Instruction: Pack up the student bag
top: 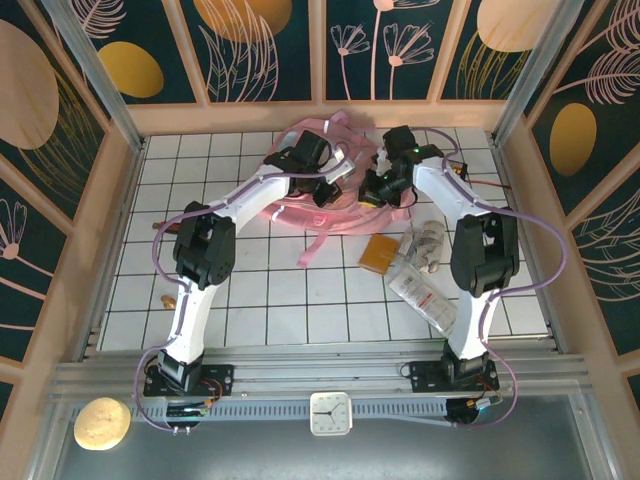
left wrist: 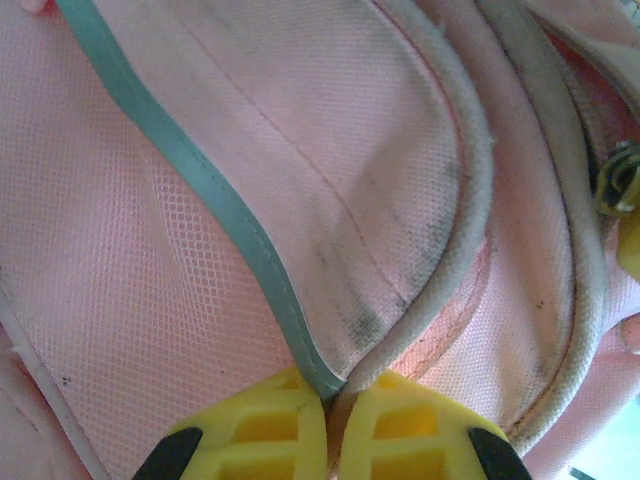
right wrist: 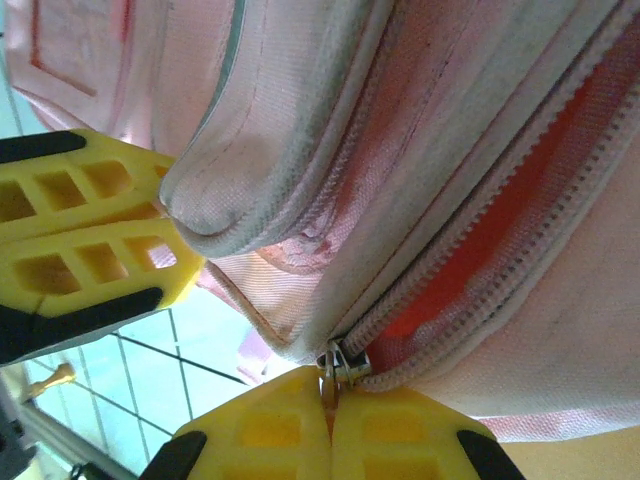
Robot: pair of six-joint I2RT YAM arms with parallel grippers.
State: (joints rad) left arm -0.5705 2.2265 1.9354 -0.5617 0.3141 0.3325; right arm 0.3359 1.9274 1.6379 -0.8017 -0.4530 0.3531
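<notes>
Setting: a white tiled counter, boxed in by wood-framed walls of dark panels printed with pale flowers and orange rounds.
Student bag: the student bag lies slumped at the far middle of the counter, between the two arms' wrists, with a pink strap trailing toward the near side.
Left pincer: the left pincer is clenched on the bag. Its yellow fingers meet over the spot where a grey-green strip and a pale piped seam run together on the pink mesh fabric.
Right pincer: the right pincer is clenched on the metal zip pull, which sits at the end of a zip.
Zip: its teeth stand parted above the pull, and red-lit lining shows in the gap.
Meeting point: in the right wrist view the left pincer's yellow fingers pinch a rounded fold of the bag just beside the zip.
Loose items: an orange-brown packet, a crumpled clear bag and a flat clear packet lie close together by the right arm, near the bag but apart from it.
Near edge: a small square clock sits between the arm bases, and a round yellowish lump lies at the left corner.
</notes>
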